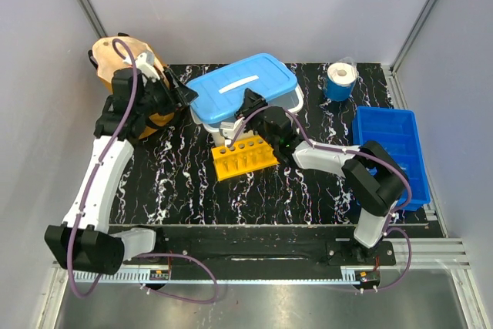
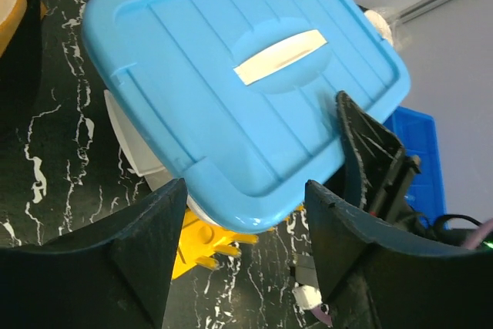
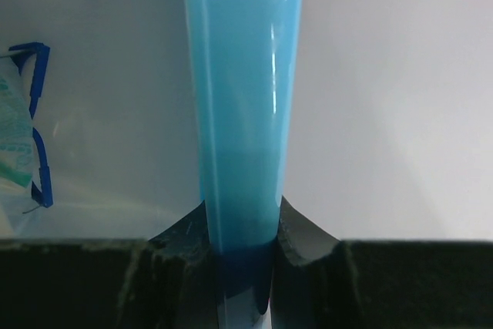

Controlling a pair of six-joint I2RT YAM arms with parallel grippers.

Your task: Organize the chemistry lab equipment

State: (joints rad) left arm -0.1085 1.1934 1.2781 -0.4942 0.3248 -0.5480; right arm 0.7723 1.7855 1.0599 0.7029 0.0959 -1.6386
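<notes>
A blue lid [image 1: 243, 86] with a white handle lies askew over a white storage box [image 1: 223, 125] at the back middle. My right gripper [image 1: 250, 105] is shut on the lid's front edge; the right wrist view shows the blue edge [image 3: 243, 98] clamped between the jaws of that gripper [image 3: 243, 213]. Safety glasses with a blue frame [image 3: 35, 129] show through the box wall. My left gripper [image 1: 183, 92] is open and empty at the lid's left end; its wrist view shows the lid [image 2: 246, 75] just beyond the open gripper [image 2: 246, 198]. A packet shows at the left edge of the right wrist view. Tubes and knotted piece are out of view.
A yellow tube rack [image 1: 243, 158] stands in front of the box and also shows in the left wrist view [image 2: 204, 240]. A blue bin [image 1: 389, 152] sits at the right. A brown cloth bag [image 1: 115, 55] is at the back left. A blue roll [image 1: 340, 80] stands at the back right.
</notes>
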